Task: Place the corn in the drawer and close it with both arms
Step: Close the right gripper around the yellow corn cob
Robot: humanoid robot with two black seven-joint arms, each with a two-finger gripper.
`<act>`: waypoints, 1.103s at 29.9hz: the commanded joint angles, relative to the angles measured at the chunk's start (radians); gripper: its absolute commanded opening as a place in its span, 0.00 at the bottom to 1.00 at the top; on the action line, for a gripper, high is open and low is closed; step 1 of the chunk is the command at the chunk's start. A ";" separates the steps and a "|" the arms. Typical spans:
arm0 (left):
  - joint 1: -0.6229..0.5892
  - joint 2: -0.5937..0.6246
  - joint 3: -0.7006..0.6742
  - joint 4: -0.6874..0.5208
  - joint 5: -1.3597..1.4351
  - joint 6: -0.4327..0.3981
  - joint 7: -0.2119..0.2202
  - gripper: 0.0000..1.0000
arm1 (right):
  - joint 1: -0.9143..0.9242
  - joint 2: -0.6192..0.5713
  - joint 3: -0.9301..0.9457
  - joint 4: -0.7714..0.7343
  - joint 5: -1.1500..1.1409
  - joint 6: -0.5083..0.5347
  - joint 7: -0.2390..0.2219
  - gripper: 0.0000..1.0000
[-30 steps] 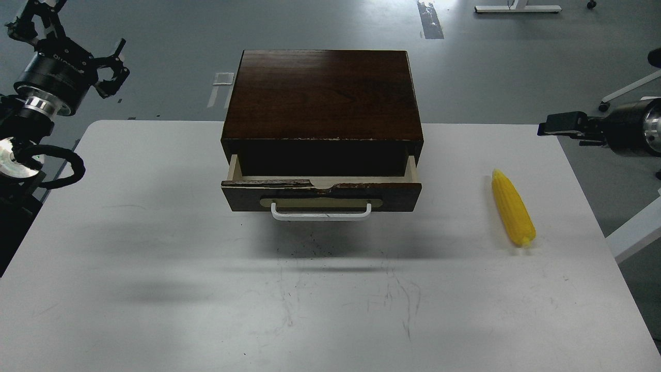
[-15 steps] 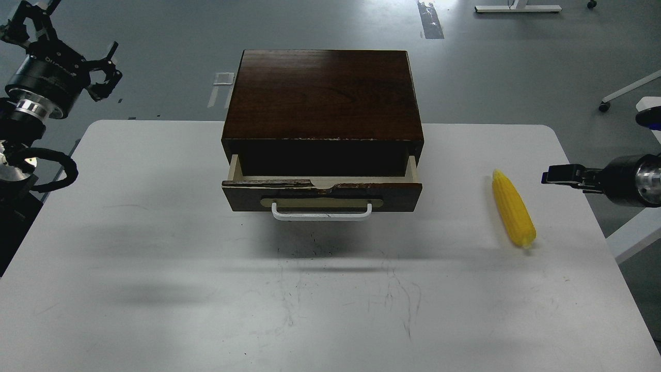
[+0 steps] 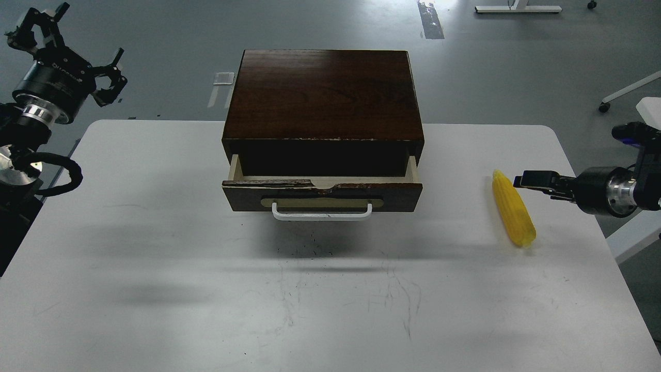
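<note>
The yellow corn lies on the white table at the right, tapered end pointing away from me. The dark brown box stands at the table's back middle. Its drawer is pulled out a little, with pale wood inside and a white bar handle. My right gripper comes in from the right edge and its tip is right at the corn's upper right side; it is seen side-on. My left gripper is raised at the far left, off the table, fingers spread and empty.
The table's right edge runs a short way to the right of the corn. Chair legs and a desk base stand on the grey floor beyond the table. A black cable loop hangs by my left arm.
My right gripper has come down and moved left, from beyond the table's right edge up to the corn. My left gripper has shifted slightly at the far left. Corn and drawer have not moved.
</note>
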 commanded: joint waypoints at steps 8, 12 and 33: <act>0.021 0.005 0.000 0.000 0.000 0.000 0.000 0.98 | -0.065 0.108 0.001 -0.101 -0.002 -0.001 0.004 0.95; 0.023 0.005 0.000 0.000 0.000 0.000 0.000 0.98 | -0.082 0.119 -0.002 -0.106 -0.007 -0.001 0.005 0.93; 0.038 -0.002 0.000 0.006 0.000 0.000 -0.006 0.98 | -0.140 0.174 -0.006 -0.189 -0.038 -0.017 0.024 0.64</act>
